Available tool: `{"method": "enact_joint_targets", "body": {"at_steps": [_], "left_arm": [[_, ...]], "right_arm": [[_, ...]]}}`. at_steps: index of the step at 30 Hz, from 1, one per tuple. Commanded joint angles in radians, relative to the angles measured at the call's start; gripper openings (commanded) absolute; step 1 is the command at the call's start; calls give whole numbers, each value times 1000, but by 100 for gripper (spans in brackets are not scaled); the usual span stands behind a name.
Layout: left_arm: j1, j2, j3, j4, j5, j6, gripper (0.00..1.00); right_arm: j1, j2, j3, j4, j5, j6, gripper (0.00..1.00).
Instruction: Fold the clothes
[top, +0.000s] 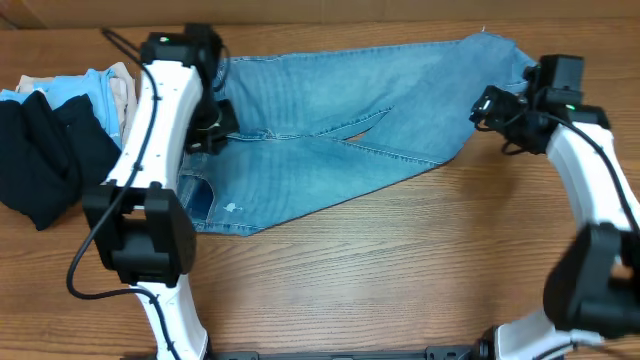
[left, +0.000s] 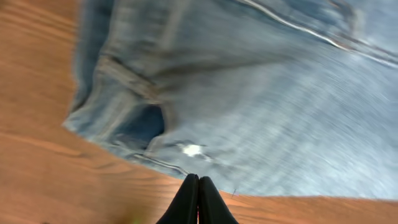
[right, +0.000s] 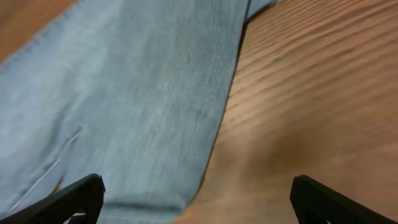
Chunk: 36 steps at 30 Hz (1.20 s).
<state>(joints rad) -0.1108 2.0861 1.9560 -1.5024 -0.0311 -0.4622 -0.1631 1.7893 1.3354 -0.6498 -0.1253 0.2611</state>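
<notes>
Left gripper (left: 199, 200): its 2 fingers are pressed together on nothing, above the waist end of the jeans (top: 330, 160). Right gripper (right: 198, 199): spread wide and empty above a leg. The jeans lie spread on the table (top: 400, 280), and I judge no fold is made yet, so next comes gripping an edge. Only the overhead view shows the layout; only the wrist views show the fingers close up.

Brown wood-grain table (top: 400, 270), evenly lit.

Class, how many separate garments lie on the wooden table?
4: light blue denim jeans across the middle; black garment, small light blue garment and beige garment piled far left. More may be hidden.
</notes>
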Motion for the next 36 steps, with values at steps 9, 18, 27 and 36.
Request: {"method": "enact_joint_targets", "body": {"at_steps": [9, 18, 27, 36], "left_arm": [[-60, -5, -5, -3, 17, 39, 4], [-60, -5, -5, -7, 17, 40, 4], [-60, -5, -5, -6, 17, 39, 6], [-59, -5, -5, -3, -23, 40, 6]], "right_arm": [[0, 259, 8, 347, -14, 1, 100], [-3, 363, 8, 575, 27, 4, 96], [-3, 390, 9, 609, 61, 5, 4], [-53, 162, 9, 295, 137, 5, 4]]}}
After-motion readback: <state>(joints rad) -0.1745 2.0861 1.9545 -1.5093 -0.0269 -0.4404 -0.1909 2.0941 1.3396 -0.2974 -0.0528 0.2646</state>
